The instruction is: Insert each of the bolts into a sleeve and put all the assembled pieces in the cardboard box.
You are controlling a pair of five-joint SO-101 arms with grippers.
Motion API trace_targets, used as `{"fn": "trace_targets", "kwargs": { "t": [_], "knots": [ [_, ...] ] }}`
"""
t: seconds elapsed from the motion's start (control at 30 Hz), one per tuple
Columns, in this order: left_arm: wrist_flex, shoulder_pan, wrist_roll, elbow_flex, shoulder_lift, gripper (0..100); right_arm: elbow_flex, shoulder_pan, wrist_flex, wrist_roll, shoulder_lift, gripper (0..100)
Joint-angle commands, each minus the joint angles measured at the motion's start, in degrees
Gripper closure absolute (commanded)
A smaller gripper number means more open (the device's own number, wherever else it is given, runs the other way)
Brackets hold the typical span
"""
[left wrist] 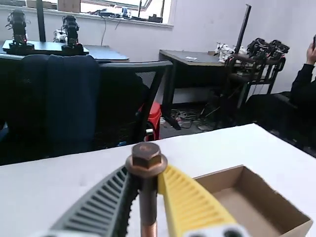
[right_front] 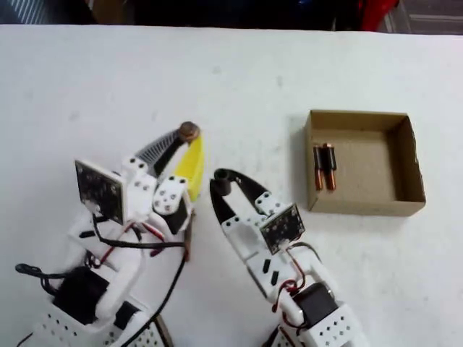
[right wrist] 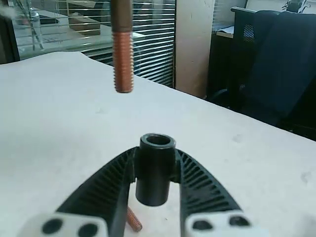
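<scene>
Copper-coloured bolt [left wrist: 147,197], rigid and likely slick, hung clamped just under its head in the left tool [left wrist: 146,172], above the tabletop [right_front: 289,72]. The right tool [right wrist: 155,157] gripped the black sleeve [right wrist: 154,173] upright round its middle, bore open. Two assembled pieces [right_front: 324,166] lay in the cardboard box [right_front: 358,116].

Colours as I log them from remote station.
- Bolt [left wrist: 146,160]: dull brown hex head and upper shank, bright copper-orange thread.
- Left gripper [left wrist: 146,171]: one finger [left wrist: 101,202] grey, other finger [left wrist: 190,205] yellow, both ribbed with fine cross-lines.
- Right gripper [right wrist: 154,154]: both fingers black, same ribbing.
- Sleeve [right wrist: 154,173]: matt black.
- Cardboard box [right_front: 362,202]: plain tan-brown.
- Assembled pieces [right_front: 324,167]: copper-orange with black.
- Table [right_front: 253,79]: white, faint grey scuffs.
- Arm housings [right_front: 137,188]: white.
- Wiring [right_front: 130,244]: red and black.
</scene>
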Motion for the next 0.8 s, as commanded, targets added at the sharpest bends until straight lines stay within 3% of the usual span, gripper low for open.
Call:
{"fn": "trace_targets", "kwargs": {
  "t": [0.0, 0.33, 0.5, 0.63, 0.77],
  "knots": [
    [-4.92, 2.68, 5.27, 0.44, -1.27, 98, 0.53, -0.40, -1.10, 0.18, -0.84, 98.1],
    [-5.89, 2.59, 8.79, 1.67, -1.10, 98, 0.53, -0.48, -1.54, 0.26, -0.84, 98.1],
    [-10.55, 2.42, 9.14, 4.22, -1.10, 98, 0.35, -0.48, -1.54, 0.44, -0.84, 98.1],
    [-10.64, 2.42, 9.14, 4.22, -1.10, 98, 0.18, -0.48, -1.63, 5.89, -0.84, 98.1],
    [-10.55, 2.42, 9.23, 4.31, -1.10, 98, 0.18, -0.48, -1.71, 5.89, -0.84, 98.1]
  ]
}}
